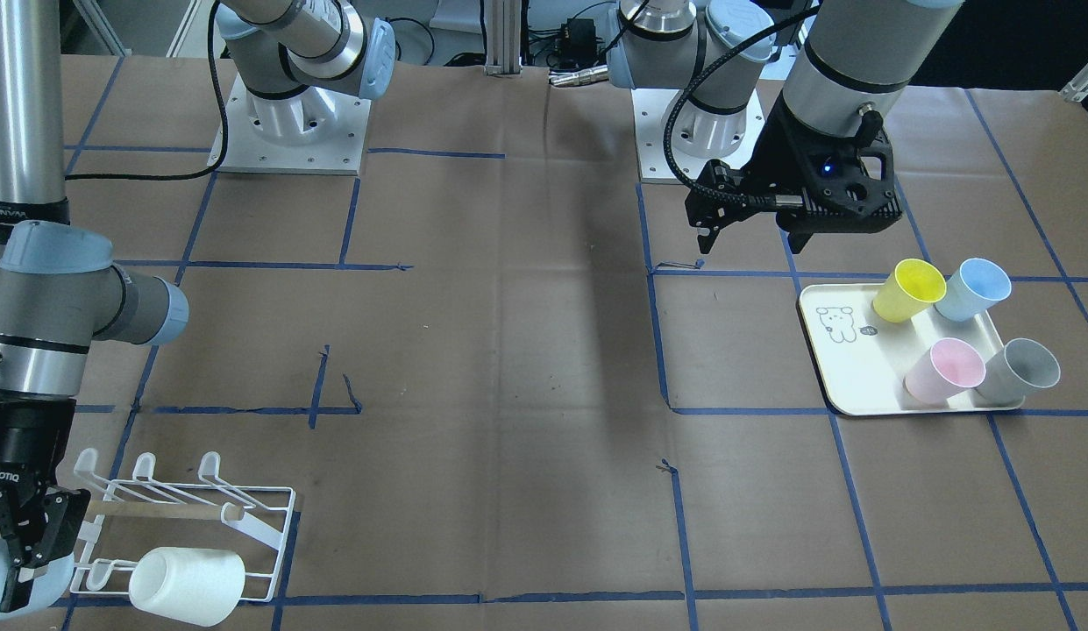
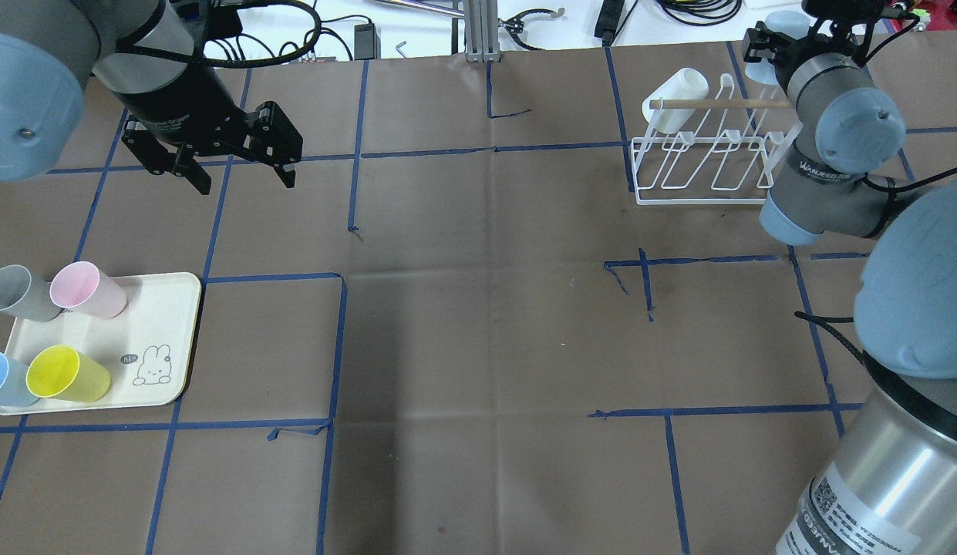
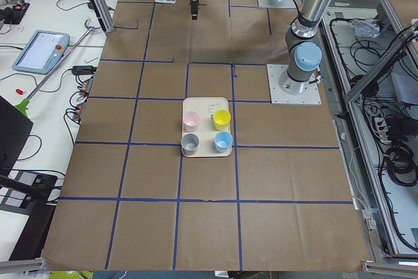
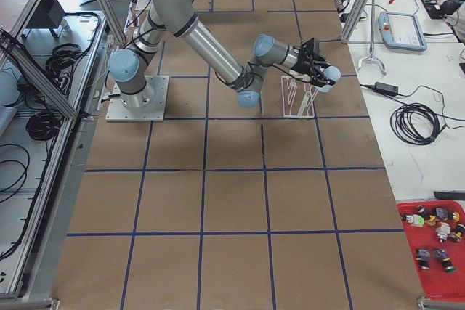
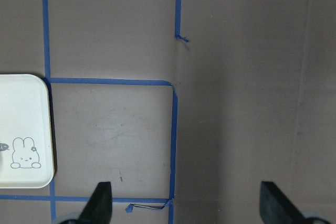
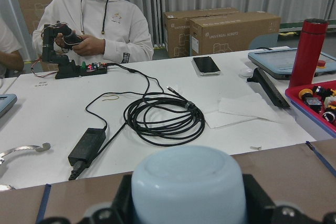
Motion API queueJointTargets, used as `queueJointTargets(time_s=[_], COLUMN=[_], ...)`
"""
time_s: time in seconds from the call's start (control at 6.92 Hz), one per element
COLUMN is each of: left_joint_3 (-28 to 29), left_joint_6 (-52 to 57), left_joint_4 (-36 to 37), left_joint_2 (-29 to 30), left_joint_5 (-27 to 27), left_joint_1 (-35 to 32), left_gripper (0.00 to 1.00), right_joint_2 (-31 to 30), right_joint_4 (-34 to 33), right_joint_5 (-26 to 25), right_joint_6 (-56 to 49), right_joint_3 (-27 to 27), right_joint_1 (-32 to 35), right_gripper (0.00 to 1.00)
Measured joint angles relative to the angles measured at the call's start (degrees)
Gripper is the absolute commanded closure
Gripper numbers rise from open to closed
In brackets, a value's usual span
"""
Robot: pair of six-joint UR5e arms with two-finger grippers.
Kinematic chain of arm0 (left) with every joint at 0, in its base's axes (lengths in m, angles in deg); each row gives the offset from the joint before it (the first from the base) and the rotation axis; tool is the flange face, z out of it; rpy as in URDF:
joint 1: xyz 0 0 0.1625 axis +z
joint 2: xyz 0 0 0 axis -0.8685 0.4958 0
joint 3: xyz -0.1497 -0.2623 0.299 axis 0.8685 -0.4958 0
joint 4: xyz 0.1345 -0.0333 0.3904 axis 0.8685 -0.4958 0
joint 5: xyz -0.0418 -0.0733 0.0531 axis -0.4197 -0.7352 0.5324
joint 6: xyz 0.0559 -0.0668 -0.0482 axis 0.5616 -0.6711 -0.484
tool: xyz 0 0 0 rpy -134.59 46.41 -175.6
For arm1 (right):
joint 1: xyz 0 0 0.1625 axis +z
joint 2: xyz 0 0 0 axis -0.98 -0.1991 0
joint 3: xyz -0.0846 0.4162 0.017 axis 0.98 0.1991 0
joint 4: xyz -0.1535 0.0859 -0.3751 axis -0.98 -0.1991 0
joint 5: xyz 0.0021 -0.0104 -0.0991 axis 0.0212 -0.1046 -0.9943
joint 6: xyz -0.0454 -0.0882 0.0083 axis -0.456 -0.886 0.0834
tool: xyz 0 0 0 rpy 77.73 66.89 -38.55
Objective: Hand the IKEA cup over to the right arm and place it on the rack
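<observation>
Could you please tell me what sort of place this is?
Probably a robotics lab: left arm and right arm bolted to a table gridded with blue tape, a teach pendant and coiled cable on a white bench.

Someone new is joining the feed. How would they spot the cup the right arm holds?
Find the white wire rack at the table's far right corner in the overhead view. Past its end, the right end effector clamps a light-blue cup. Its light-blue twin stands on the tray; this one is held off the table.

Grey arms (image 1: 846,53), light-blue joint caps (image 1: 381,53), black claw-like left pincer (image 2: 247,183).
</observation>
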Motion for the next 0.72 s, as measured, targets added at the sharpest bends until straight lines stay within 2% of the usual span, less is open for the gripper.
queueJointTargets(time_s=[0.14,0.29,0.72], left_joint_3=[0.0,0.0,0.0], left_joint_6=[0.3,0.4,0.4], left_joint_4=[0.1,0.1,0.1], left_joint_2=[0.0,0.0,-0.1], left_joint_5=[0.0,0.0,0.0], left_joint_1=[0.0,0.1,0.1], left_gripper=[0.01,0.01,0.01], right_joint_2=[0.0,-0.1,-1.4], right_joint_4=[0.0,0.0,1.3], right_joint_5=[0.0,-0.2,-0.6], right_joint_6=[-0.5,-1.8,-3.3], right_joint_3=[-0.5,-0.8,-0.3], right_joint_1=[0.0,0.0,0.0], right_gripper=[0.23,0.00,0.00])
